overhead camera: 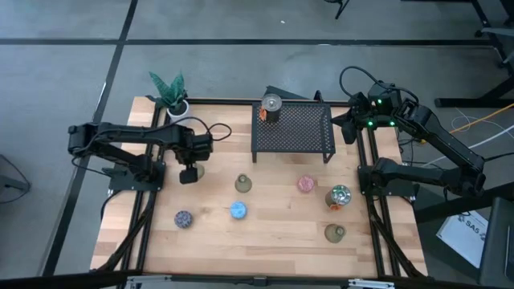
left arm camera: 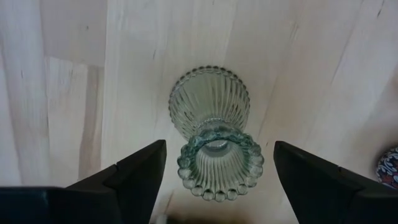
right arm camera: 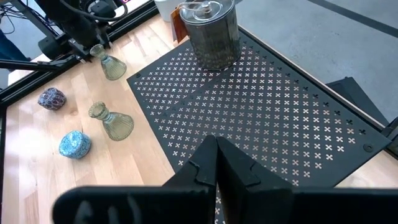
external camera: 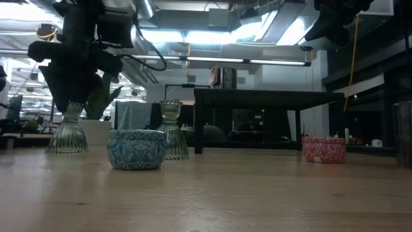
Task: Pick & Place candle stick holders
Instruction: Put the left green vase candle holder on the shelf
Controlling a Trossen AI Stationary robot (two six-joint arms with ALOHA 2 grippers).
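1. Left pincer (left arm camera: 214,180) released, fingers straddling the green glass holder (left arm camera: 214,134), left-centre of the high frame on the desk (overhead camera: 265,241).
2. Centre on the neck, drop lower, then clench.
3. Right pincer (right arm camera: 214,162) clenched over the mesh rack (right arm camera: 273,99), idle.

Only legible text: "SAS" on a white sheet (overhead camera: 472,231) on the floor, right of the worktop (overhead camera: 265,225).

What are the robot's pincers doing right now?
Left pincer open, straddling green glass holder, not gripping. Right pincer shut, over black rack. Nothing in the way.
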